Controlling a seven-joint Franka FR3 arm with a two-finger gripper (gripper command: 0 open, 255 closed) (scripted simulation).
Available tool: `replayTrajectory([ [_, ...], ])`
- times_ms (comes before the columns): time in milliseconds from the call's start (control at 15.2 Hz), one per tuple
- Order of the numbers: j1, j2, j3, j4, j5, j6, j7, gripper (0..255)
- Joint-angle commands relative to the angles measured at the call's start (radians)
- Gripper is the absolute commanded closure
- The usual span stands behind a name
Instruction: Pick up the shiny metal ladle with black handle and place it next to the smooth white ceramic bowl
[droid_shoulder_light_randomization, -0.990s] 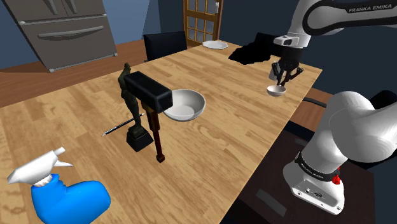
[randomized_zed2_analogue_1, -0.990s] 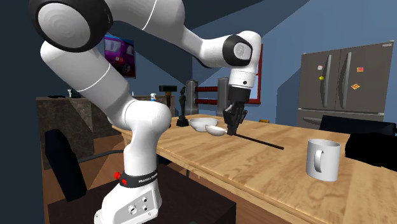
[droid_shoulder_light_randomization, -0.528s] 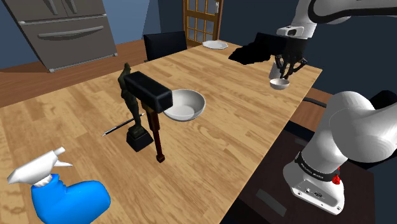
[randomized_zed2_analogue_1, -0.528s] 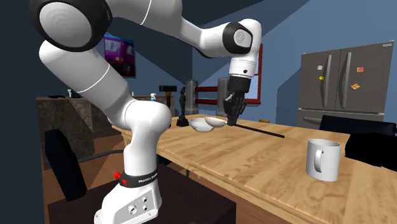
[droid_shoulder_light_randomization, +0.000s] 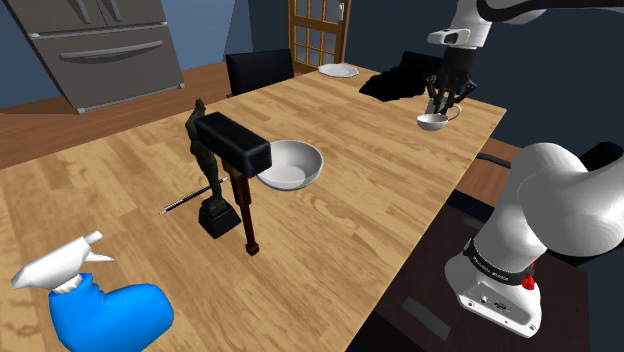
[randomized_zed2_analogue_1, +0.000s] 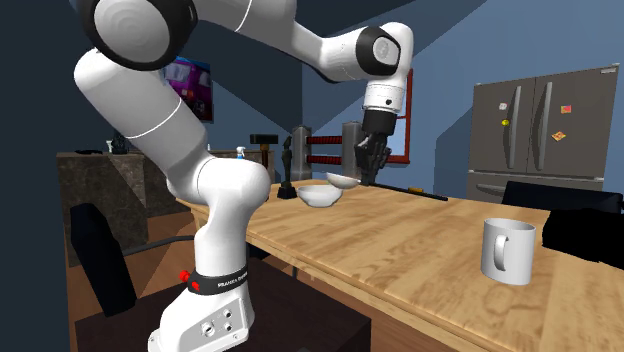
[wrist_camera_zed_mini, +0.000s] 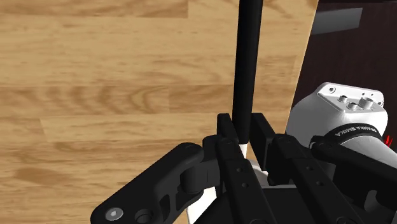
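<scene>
Your pincer (wrist_camera_zed_mini: 243, 129) was clenched on the ladle (droid_shoulder_light_randomization: 432, 122). It gripped the black handle near the cup end, and the rest of the handle ran straight out ahead between the fingers. The cup hung just below the pincer and looked clear of the worktop (droid_shoulder_light_randomization: 380, 210). I judged you to be in the carry step, with the lift done. The white bowl (droid_shoulder_light_randomization: 290, 163) sat well away from the pincer, with a dark statuette (droid_shoulder_light_randomization: 205, 175) beyond it. Your next move called for travelling to the bowl and lowering the ladle beside it, not into it.
</scene>
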Motion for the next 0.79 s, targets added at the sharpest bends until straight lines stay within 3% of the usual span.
replayTrajectory([
  [0,0.053,0.063,-0.01,0.04,0.032,0.026,0.018,255],
  [396,0.217,0.272,-0.08,0.169,0.137,0.108,0.035,255],
  [726,0.357,0.481,-0.178,0.309,0.27,0.151,-0.002,255],
])
